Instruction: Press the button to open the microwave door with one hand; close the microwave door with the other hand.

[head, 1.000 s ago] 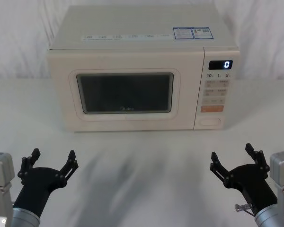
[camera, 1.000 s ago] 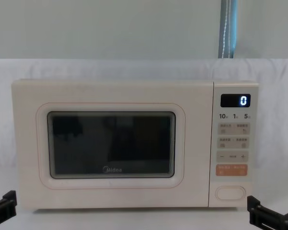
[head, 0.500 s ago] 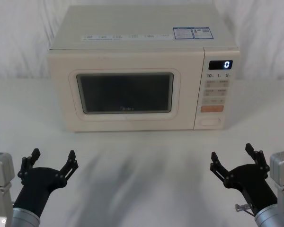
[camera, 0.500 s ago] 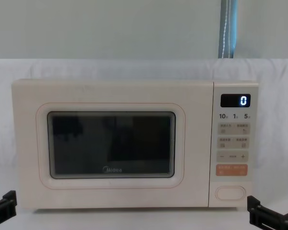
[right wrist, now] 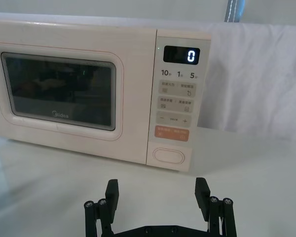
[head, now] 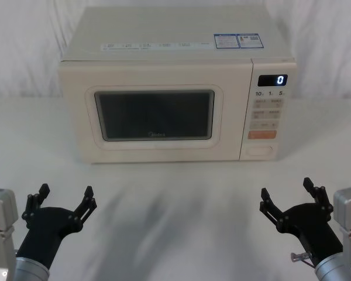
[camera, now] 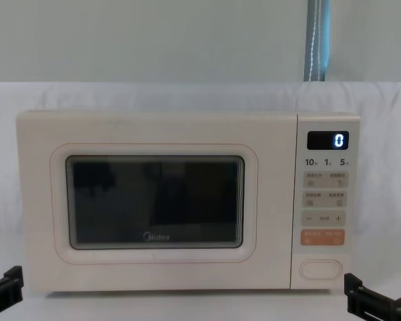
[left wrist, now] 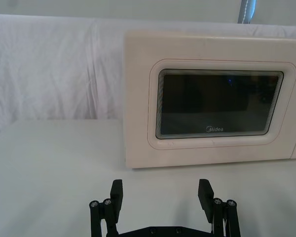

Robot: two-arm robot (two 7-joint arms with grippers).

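Cream button [head: 259, 150] sits well beyond the right gripper [head: 291, 196] and left gripper [head: 64, 200], jaws spread wide, empty.

One microwave [head: 175, 88] on the counter [head: 175, 199], one door [head: 155, 114], one pill-shaped button [head: 260, 150], one orange key [head: 262, 134], and two grippers: left [head: 63, 202], right [head: 290, 197].

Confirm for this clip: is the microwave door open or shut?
Shut. The microwave door sits flush with the control panel, no gap showing. The left gripper and right gripper hover open, well short of it.
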